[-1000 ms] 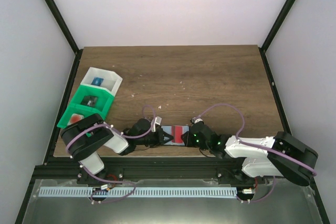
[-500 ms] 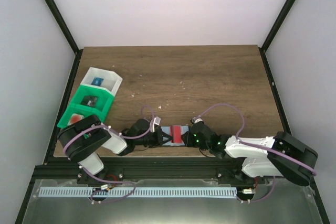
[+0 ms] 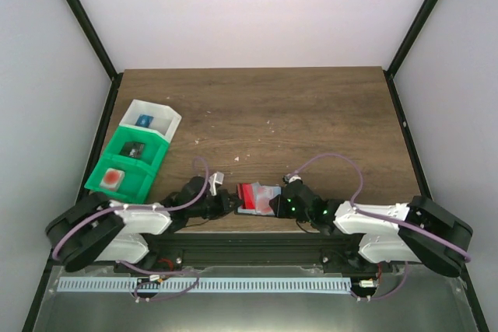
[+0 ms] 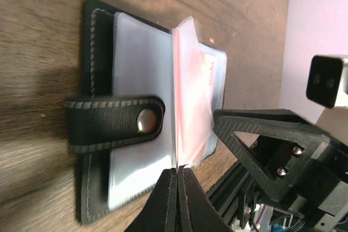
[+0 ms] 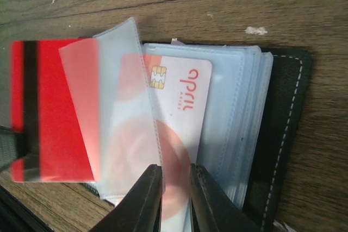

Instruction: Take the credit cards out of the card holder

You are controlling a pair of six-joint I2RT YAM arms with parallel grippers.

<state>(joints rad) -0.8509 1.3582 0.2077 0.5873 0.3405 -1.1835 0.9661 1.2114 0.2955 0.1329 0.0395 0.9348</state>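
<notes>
Beside the card holder [image 5: 283, 123], left tool [image 4: 178, 173] pinches red card [image 5: 54, 107]; right tool [image 5: 175, 173] clamps it.

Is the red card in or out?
Mostly out: the red card pokes past the clear sleeve of the card holder, left gripper pinching it.

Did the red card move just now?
Yes. The red card slid left, toward the green bin, partly out of the card holder, pinched by the left gripper.

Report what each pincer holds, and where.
Left pincer: red card, by its striped edge. Right pincer: card holder, by the edge of its clear sleeves.
</notes>
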